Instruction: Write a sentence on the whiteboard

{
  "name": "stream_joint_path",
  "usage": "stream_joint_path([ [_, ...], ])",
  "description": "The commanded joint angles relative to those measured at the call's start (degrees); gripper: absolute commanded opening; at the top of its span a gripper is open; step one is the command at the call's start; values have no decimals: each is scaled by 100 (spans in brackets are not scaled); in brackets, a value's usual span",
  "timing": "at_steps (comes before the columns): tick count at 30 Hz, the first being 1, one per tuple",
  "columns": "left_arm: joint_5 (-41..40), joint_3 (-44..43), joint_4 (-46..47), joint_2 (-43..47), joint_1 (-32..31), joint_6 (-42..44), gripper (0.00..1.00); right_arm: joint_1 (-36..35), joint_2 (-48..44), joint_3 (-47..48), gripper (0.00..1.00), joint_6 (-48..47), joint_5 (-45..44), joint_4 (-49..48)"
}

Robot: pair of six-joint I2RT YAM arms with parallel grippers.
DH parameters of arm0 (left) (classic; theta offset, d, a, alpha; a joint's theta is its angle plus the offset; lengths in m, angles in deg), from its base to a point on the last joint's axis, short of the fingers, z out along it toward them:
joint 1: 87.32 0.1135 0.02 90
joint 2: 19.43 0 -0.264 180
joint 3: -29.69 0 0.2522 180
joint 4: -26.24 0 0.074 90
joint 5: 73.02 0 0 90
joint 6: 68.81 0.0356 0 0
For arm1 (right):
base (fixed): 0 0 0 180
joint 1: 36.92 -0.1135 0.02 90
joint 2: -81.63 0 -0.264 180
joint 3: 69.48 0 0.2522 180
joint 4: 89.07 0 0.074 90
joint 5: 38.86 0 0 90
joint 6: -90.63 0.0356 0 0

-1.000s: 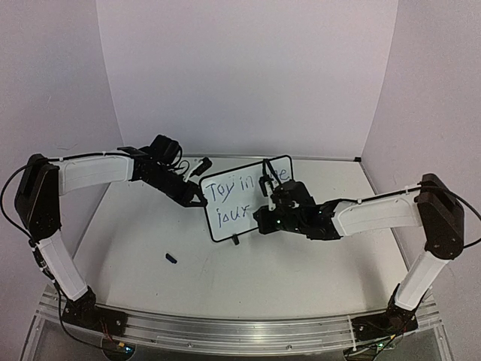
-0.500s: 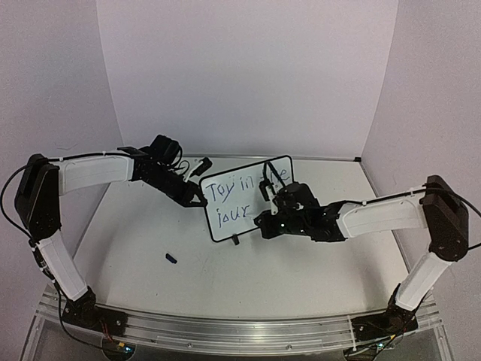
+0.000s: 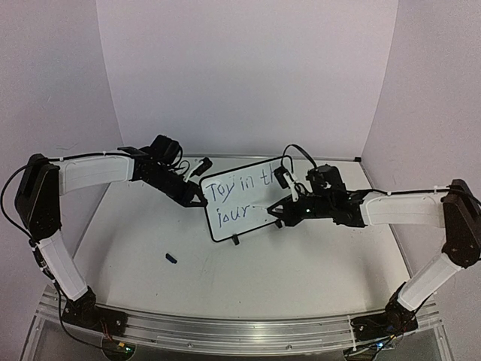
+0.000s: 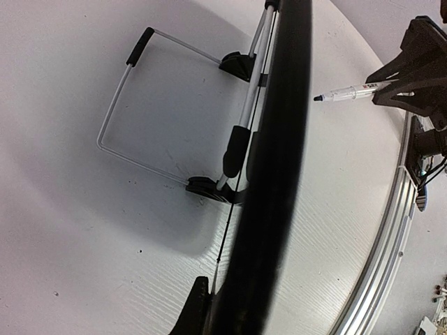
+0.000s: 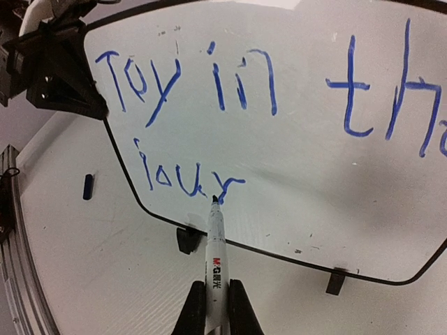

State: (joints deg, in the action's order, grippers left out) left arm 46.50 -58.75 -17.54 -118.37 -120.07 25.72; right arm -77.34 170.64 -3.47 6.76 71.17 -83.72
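The whiteboard stands tilted on its feet mid-table. My left gripper is shut on its left edge; in the left wrist view the board's edge runs up from between the fingers. The sentence reads "Toy in the" in blue, with "jour" below. My right gripper is shut on a white marker, whose tip touches the board at the foot of the "r". From above, the right gripper sits at the board's lower right.
A small dark marker cap lies on the table left of the board. The board's wire stand reaches out behind it. White walls close the back and sides, and an aluminium rail runs along the near edge.
The right arm has swung out to the right, uncovering "th" on the top line. The marker now meets the board from the lower right at "jour". Left arm and board are still.
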Motion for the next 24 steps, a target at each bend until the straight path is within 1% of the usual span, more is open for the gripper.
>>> stream_joint_path([
  [1,-622,-58,-302,-91,-58,147,0,4,-192,-221,0,-261,253,56],
  [6,-604,-93,-324,-204,-56,145,0,11,-168,-320,0,-236,29,42],
  [11,-588,-96,-316,-214,-61,145,0,16,-6,-216,0,-117,-162,-80],
  [16,-582,-91,-323,-212,-64,145,0,16,286,-64,0,-43,-162,-227],
  [24,-561,-93,-318,-188,-65,136,0,17,458,54,0,104,-213,-444],
])
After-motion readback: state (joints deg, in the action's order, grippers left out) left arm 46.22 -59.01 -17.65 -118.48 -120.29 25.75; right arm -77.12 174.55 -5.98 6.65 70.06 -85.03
